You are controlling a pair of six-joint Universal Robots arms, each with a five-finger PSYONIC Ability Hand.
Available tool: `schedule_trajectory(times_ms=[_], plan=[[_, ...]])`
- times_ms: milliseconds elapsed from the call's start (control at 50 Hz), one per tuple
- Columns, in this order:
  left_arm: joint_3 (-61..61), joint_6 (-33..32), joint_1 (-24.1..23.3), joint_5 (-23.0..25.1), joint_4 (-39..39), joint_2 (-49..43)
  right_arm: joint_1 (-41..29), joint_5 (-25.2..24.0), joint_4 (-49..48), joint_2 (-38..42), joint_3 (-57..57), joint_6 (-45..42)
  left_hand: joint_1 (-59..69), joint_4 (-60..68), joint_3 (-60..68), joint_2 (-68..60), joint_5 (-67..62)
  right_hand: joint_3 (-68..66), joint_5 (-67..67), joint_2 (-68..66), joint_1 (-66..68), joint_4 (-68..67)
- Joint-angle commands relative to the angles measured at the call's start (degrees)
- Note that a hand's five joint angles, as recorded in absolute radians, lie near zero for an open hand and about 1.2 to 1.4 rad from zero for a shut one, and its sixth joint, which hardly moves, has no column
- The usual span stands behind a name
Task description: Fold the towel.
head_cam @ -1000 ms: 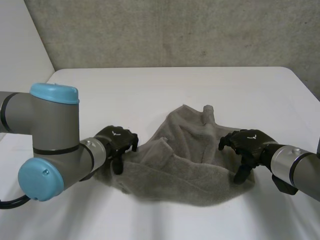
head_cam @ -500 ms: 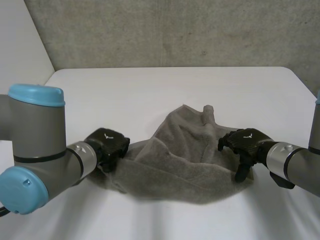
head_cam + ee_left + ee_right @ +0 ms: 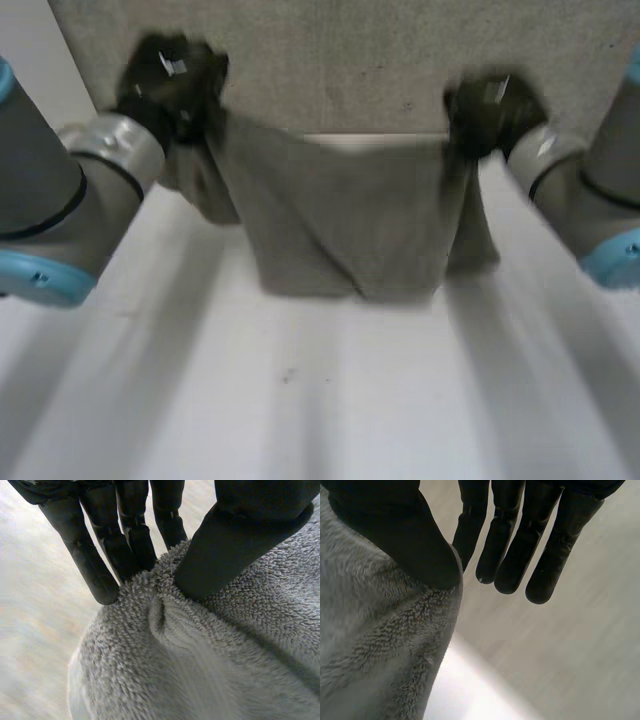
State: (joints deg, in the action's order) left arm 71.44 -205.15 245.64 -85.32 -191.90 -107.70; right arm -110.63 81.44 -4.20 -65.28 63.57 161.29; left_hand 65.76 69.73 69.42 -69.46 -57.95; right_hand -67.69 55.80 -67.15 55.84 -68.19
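The grey towel (image 3: 345,215) hangs spread between my two raised hands, its lower edge down near the white table (image 3: 320,400). My left hand (image 3: 170,75) holds the towel's upper left corner. In the left wrist view the thumb (image 3: 240,540) pinches the towel (image 3: 200,660) against the fingers. My right hand (image 3: 490,110) holds the upper right corner. In the right wrist view its thumb (image 3: 395,535) clamps the edge of the towel (image 3: 375,650) against a finger, while the other fingers (image 3: 520,540) stay straight beside the cloth.
A concrete wall (image 3: 330,60) rises behind the table's far edge. Both grey arms reach in from the sides, left arm (image 3: 60,200) and right arm (image 3: 590,200).
Both hands closed on the towel's ends where it lay bunched on the table, then rose and lifted it. The towel now hangs stretched between them.
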Motion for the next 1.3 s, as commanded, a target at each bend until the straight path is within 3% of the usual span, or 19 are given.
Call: schedule_trajectory(times_ms=[20,60,140,220,320,420,480,500,520,560,700,840,960,1060,1180,1300], plan=[[0.5,5.0,1.1,-6.2,-17.5,2.2,-0.3,0.9,-30.0,-9.2,9.4,5.7,14.2,10.3,10.6,-10.5,-12.1,-12.3,14.2,-12.9,24.2,-11.8],[5.7,9.4,2.2,-7.2,-20.3,4.9,-0.6,0.4,-30.7,-10.2,11.8,5.4,14.2,10.3,10.6,-10.5,-12.1,-12.3,14.2,-12.9,24.2,-11.8],[11.5,11.1,2.7,-6.3,-18.9,5.8,-3.5,-1.7,-20.3,-9.6,14.5,4.7,14.2,10.3,10.6,-10.5,-12.1,-12.3,14.2,-12.9,24.2,-11.8],[22.9,10.9,2.5,-4.3,-13.6,6.5,-5.6,-4.7,-10.1,-6.1,14.6,3.2,14.2,10.3,10.6,-10.5,-12.1,-12.3,14.2,-12.9,24.2,-11.8],[32.1,10.7,2.8,-3.5,-8.2,5.8,-7.9,-9.4,10.2,1.4,15.4,-3.8,14.2,10.3,10.6,-10.5,-12.1,-12.3,14.2,-12.9,24.2,-11.8],[36.4,10.1,3.4,-3.6,-1.0,3.5,-8.5,-12.0,19.8,4.8,16.0,-6.8,14.2,10.3,10.6,-10.5,-12.1,-12.3,14.2,-12.9,24.2,-11.8],[37.3,8.7,4.2,-3.7,4.1,3.0,-8.2,-13.8,20.2,5.0,16.5,-7.0,12.4,8.5,8.8,-8.7,-10.2,-12.3,14.2,-12.9,24.2,-11.8],[37.2,7.9,4.3,-3.9,6.5,3.0,-8.2,-13.8,20.2,5.0,16.5,-7.0,0.8,-3.2,-2.9,2.9,1.4,-12.3,14.2,-12.9,24.2,-11.8],[37.2,7.9,4.3,-3.9,6.5,3.0,-7.9,-14.2,19.9,4.8,17.1,-7.0,0.6,-3.3,-3.0,3.1,1.5,-12.3,14.2,-12.9,24.2,-11.8],[36.3,6.8,3.7,-3.9,10.6,3.5,-7.8,-14.4,19.8,4.7,17.5,-7.0,-23.5,-27.4,-27.1,27.2,25.7,-12.3,14.2,-12.9,24.2,-11.8],[32.2,6.3,1.7,-3.4,12.6,8.6,-7.7,-14.4,19.0,4.6,19.7,-7.1,-26.9,-30.9,-30.6,30.6,29.1,-12.3,14.2,-12.9,24.2,-11.8],[24.5,6.3,-0.5,-3.3,8.9,8.6,-7.8,-14.2,16.9,4.5,22.6,-7.4,-28.0,-31.9,-31.6,31.7,30.1,-12.3,14.2,-12.9,24.2,-11.8],[13.6,6.0,-1.3,0.0,8.2,-3.0,-7.8,-14.0,15.8,4.5,24.2,-7.5,-27.5,-31.4,-31.1,31.2,29.6,-12.3,14.2,-12.9,24.2,-11.8],[3.5,4.6,-0.8,5.1,14.3,-14.7,-7.8,-13.9,15.5,4.3,24.8,-7.6,-27.6,-31.6,-31.3,31.3,29.8,-12.3,14.2,-12.9,24.2,-11.8],[-2.7,-1.4,-0.4,9.6,16.5,-22.2,-7.8,-13.9,15.3,4.3,25.1,-7.7,-27.5,-31.4,-31.1,31.2,29.6,-12.3,14.2,-12.9,24.2,-11.8],[-4.6,-4.1,-0.3,10.0,16.6,-25.7,-7.8,-13.9,15.3,4.4,25.1,-7.7,-28.0,-31.9,-31.6,31.7,30.1,-12.3,14.2,-12.9,24.2,-11.8]])
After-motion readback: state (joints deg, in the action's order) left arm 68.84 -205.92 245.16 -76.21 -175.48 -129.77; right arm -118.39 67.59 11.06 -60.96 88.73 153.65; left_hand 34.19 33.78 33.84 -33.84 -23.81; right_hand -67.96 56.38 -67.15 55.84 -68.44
